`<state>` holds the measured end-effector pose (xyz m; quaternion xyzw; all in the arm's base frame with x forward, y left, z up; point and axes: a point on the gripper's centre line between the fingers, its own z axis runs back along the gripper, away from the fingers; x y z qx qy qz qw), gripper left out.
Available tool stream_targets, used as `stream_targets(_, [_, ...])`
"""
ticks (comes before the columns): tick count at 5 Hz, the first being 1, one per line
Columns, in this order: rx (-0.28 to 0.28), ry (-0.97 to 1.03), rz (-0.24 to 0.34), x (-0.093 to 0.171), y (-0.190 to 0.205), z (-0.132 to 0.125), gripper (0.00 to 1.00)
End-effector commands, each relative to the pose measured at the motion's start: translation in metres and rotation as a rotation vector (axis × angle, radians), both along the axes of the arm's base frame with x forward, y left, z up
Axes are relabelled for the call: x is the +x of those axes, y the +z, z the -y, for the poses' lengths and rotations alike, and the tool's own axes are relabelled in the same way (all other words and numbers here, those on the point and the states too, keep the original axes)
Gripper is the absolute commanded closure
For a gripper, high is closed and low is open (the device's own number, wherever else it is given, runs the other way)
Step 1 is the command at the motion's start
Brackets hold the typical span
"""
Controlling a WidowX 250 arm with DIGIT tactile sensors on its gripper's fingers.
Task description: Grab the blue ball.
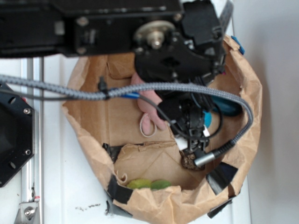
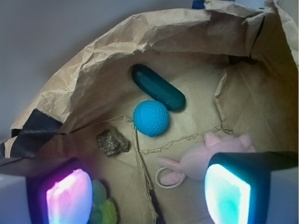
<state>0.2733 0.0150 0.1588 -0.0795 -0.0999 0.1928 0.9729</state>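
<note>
Glowing finger pads (image 2: 68, 199) fill the bottom corners of my wrist view, set wide apart with nothing between them; gripper (image 2: 148, 198) is released and empty, touching nothing I can see. Blue ball (image 2: 151, 118) sits ahead of the fingers, roughly centred between them, on the floor of the paper bag (image 2: 93, 79), touching the dark teal capsule (image 2: 158, 87) beyond it. Brown lump (image 2: 112, 142) lies nearer, toward the pink-lit pad; pink plush toy (image 2: 205, 156) toward the teal-lit pad. Ball looks light, firm, dimpled, likely to roll. I'd pinch across its widest girth.
</note>
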Motion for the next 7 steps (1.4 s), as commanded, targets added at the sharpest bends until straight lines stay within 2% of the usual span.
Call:
stream_targets(1, [0.043, 0.017, 0.059, 0.024, -0.015, -0.007, 0.0])
stream_targets(3, [0.093, -0.001, -0.019, 0.049, -0.062, -0.005, 0.0])
stream_targets(4, [0.102, -0.02, -0.01, 0.05, -0.071, -0.004, 0.0])
stream_targets(5, [0.13, -0.048, 0.001, 0.038, -0.079, 0.004, 0.0])
stream_targets(7, [0.051, 0.029, 0.006, 0.039, -0.077, 0.0, 0.0])
